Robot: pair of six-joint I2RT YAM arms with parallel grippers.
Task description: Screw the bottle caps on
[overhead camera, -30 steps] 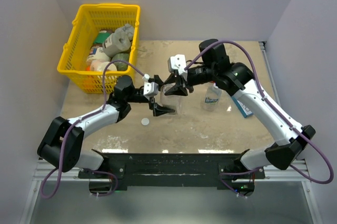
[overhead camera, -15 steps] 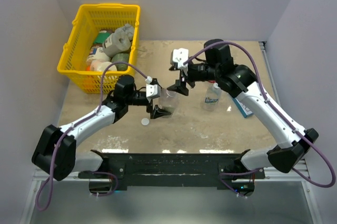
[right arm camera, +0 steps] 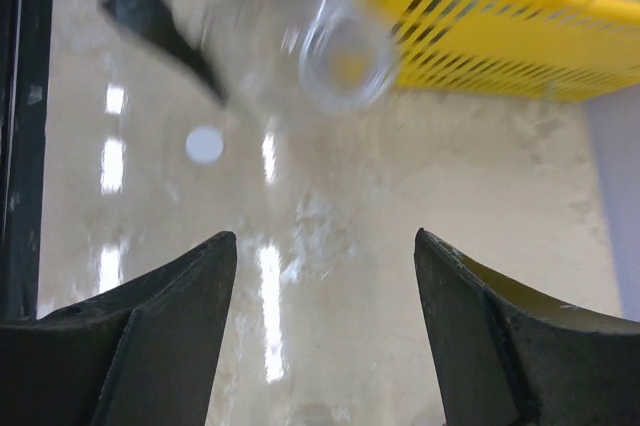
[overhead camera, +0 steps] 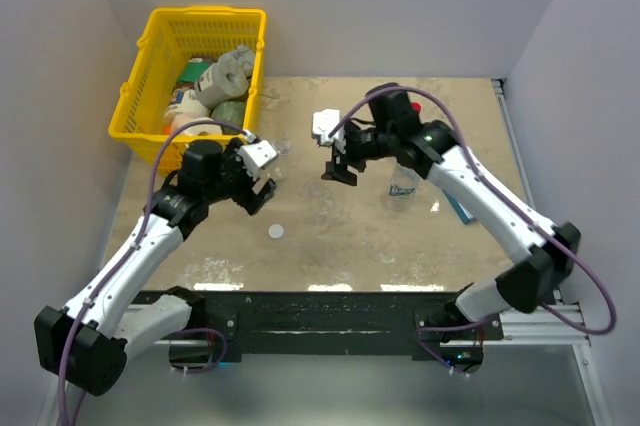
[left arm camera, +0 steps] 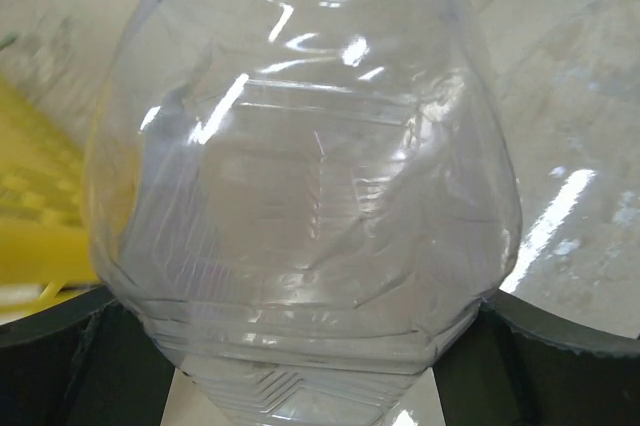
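The left claw (overhead camera: 262, 174) is clamped on the clear bottle (left arm camera: 310, 196), whose ribbed body fills the left wrist view, with a dark finger showing at each bottom corner. A second ago this claw held the bottle upright at the middle of the counter (overhead camera: 380, 236). Now the arm has swung it off to the left, so it hangs just beside the yellow basket (overhead camera: 205, 13). The right claw (right arm camera: 325, 238) was pinched tight at the bottle's top a second ago. It has since let go and drawn back, and its fingers are spread wide with only bare counter between them. From the right wrist the bottle is a blur with its round top turned toward the camera. That top reads as a pale ring, and I cannot tell whether it is a cap or a bare mouth. The white cap (right arm camera: 204, 144) has not moved and lies loose on the counter below the bottle, well apart from both claws. A blue-labelled bottle (overhead camera: 403, 186) stands under the right arm. The release suggests the twisting on this bottle is finished, or at least paused. The loose white cap shows that at least one cap is not yet screwed on.
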